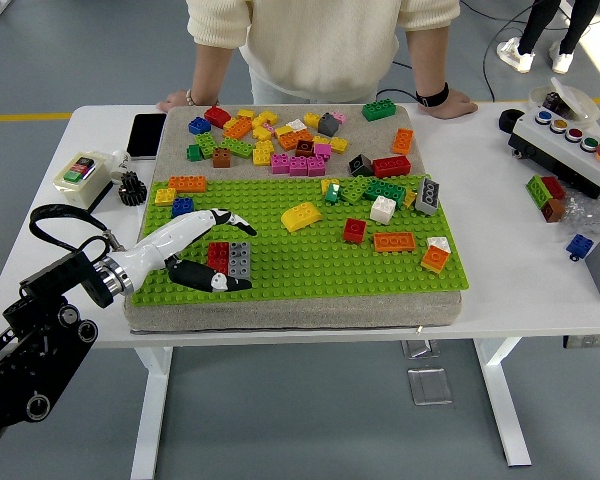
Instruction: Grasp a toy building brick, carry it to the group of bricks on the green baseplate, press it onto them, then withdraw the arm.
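Fingers point(223, 215) of the left hand point(185, 250) are spread loosely and hold nothing: the upper ones point right over the green baseplate point(310, 270), clear of any brick, while the lower dark digits lie low along the near side of the small brick group point(229, 259), with a pale tip close against its lower edge; whether it actually touches cannot be told from this height. That group, a red brick point(218, 256) joined side by side with a grey brick point(239, 259), sits flat on the studs at the plate's near-left part, and both look seated level, neither of them tilted or lifted. Judging by that, grasping and carrying appear done, and what is left is the rest of the pressing, then the withdrawal: the arm needs to draw back to the left, off the plate, without dragging the low fingers against the bricks. One risk is that a finger catches the red brick's edge and pries it loose. Loose bricks lie scattered over the far part of the plate and the grey mat point(280, 125) beyond, well apart from the hand. A person point(320, 40) stands at the far side with both hands resting on the table edge, touching nothing. No right hand is in view.
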You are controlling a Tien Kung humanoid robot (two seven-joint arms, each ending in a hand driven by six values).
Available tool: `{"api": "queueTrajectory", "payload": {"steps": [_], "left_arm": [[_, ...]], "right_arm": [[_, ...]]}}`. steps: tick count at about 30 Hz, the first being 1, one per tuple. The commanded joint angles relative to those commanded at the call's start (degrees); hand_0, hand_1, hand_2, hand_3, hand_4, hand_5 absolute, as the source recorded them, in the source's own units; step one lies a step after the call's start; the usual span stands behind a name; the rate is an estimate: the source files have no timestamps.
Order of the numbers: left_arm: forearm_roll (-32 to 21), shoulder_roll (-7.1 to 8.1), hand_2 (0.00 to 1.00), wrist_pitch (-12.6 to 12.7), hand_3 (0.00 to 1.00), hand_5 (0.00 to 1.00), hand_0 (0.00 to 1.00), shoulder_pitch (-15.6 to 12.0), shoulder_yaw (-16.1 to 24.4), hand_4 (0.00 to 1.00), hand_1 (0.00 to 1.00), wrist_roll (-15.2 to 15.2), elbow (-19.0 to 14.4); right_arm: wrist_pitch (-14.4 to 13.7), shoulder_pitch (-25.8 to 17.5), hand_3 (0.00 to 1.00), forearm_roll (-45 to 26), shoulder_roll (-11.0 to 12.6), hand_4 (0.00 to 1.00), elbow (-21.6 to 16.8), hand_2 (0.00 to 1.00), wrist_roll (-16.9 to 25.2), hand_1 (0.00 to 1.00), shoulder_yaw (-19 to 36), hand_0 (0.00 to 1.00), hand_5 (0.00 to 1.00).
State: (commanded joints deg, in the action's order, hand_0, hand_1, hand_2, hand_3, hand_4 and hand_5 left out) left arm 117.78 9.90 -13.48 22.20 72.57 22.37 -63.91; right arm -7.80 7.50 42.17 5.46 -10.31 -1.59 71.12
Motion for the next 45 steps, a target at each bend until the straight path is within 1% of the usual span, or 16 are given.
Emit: {"api": "queueTrajectory", "payload": {"steps": [4, 5, 6, 11, 12, 17, 18, 23, 24, 35, 36, 40, 42, 45], "left_arm": [[0.34, 0.26, 0.868, -0.19, 0.573, 0.514, 0.998, -1.33, 0.72, 0.998, 0.919, 0.19, -0.82], [0.26, 0.68, 0.868, -0.30, 0.573, 0.514, 0.998, -1.97, 0.78, 0.998, 0.919, 0.24, -1.47], [0.23, 0.79, 0.874, -0.33, 0.568, 0.574, 0.998, -2.14, 0.80, 0.998, 0.936, 0.25, -1.63], [1.65, 1.32, 0.874, -0.74, 0.568, 0.574, 0.998, -3.00, 1.00, 0.998, 0.936, 0.77, -3.03], [2.26, 1.46, 0.901, -0.91, 0.579, 0.653, 0.998, -3.34, 0.87, 0.998, 0.980, 0.87, -3.28], [4.22, 1.66, 0.901, -1.38, 0.579, 0.653, 0.998, -4.18, 0.38, 0.998, 0.980, 1.20, -3.49], [4.87, 1.74, 0.942, -1.64, 0.600, 0.732, 0.998, -4.37, 0.27, 0.998, 0.998, 1.28, -3.62], [6.80, 2.33, 0.942, -2.20, 0.600, 0.732, 0.998, -5.17, -0.47, 0.998, 0.998, 1.74, -4.35], [7.23, 2.34, 0.998, -2.07, 0.621, 0.784, 0.998, -5.23, -0.66, 0.998, 0.998, 1.81, -4.50], [7.74, 1.80, 0.998, -1.12, 0.617, 0.769, 0.998, -4.94, -1.02, 0.998, 0.998, 1.92, -4.25], [7.77, 1.80, 0.998, -1.08, 0.625, 0.789, 0.998, -4.94, -1.03, 0.998, 0.998, 1.92, -4.26], [8.79, 1.69, 0.998, -0.11, 0.625, 0.789, 0.998, -4.94, -1.01, 0.998, 0.998, 2.12, -3.90], [9.67, 1.56, 0.998, 0.99, 0.629, 0.807, 0.998, -4.97, -1.05, 0.998, 0.998, 2.33, -3.55], [10.31, 1.46, 0.998, 1.51, 0.629, 0.807, 0.998, -4.89, -1.13, 0.998, 0.998, 2.42, -3.22]], "right_arm": [[-0.18, 0.21, 0.611, -0.09, -0.14, 0.943, 0.00, 0.681, 0.28, 0.635, -0.15, 0.724, 0.490], [-0.20, 0.21, 0.611, -0.17, -0.10, 0.943, 0.00, 0.681, 0.28, 0.635, -0.10, 0.724, 0.490], [-0.20, 0.21, 0.611, -0.19, -0.09, 0.942, 0.00, 0.681, 0.28, 0.636, -0.09, 0.724, 0.489], [0.14, 0.00, 0.611, -0.15, 0.12, 0.942, 0.00, 0.681, 0.01, 0.636, 0.05, 0.724, 0.489], [0.08, 0.07, 0.611, -0.22, 0.12, 0.942, 0.00, 0.680, 0.08, 0.635, 0.02, 0.725, 0.488], [-0.05, 0.28, 0.611, -0.36, 0.07, 0.942, 0.00, 0.680, 0.22, 0.635, -0.08, 0.725, 0.488], [-0.02, 0.26, 0.611, -0.37, 0.07, 0.942, 0.00, 0.680, 0.20, 0.635, -0.10, 0.725, 0.487], [0.06, 0.16, 0.611, -0.35, 0.18, 0.942, 0.00, 0.680, 0.07, 0.635, -0.02, 0.725, 0.487], [0.07, 0.18, 0.611, -0.35, 0.21, 0.941, 0.00, 0.681, 0.04, 0.635, 0.00, 0.726, 0.485], [-0.01, 0.19, 0.611, -0.50, 0.11, 0.942, 0.00, 0.680, 0.06, 0.635, -0.20, 0.725, 0.485], [0.00, 0.17, 0.610, -0.50, 0.12, 0.941, 0.00, 0.680, 0.04, 0.635, -0.20, 0.725, 0.485], [-0.04, 0.11, 0.610, -0.56, 0.08, 0.941, 0.00, 0.680, 0.08, 0.635, -0.35, 0.725, 0.485], [-0.13, 0.17, 0.611, -0.60, 0.03, 0.941, 0.00, 0.680, 0.14, 0.634, -0.45, 0.726, 0.486], [-0.18, 0.18, 0.611, -0.67, 0.00, 0.941, 0.00, 0.680, 0.18, 0.634, -0.57, 0.726, 0.486]]}}
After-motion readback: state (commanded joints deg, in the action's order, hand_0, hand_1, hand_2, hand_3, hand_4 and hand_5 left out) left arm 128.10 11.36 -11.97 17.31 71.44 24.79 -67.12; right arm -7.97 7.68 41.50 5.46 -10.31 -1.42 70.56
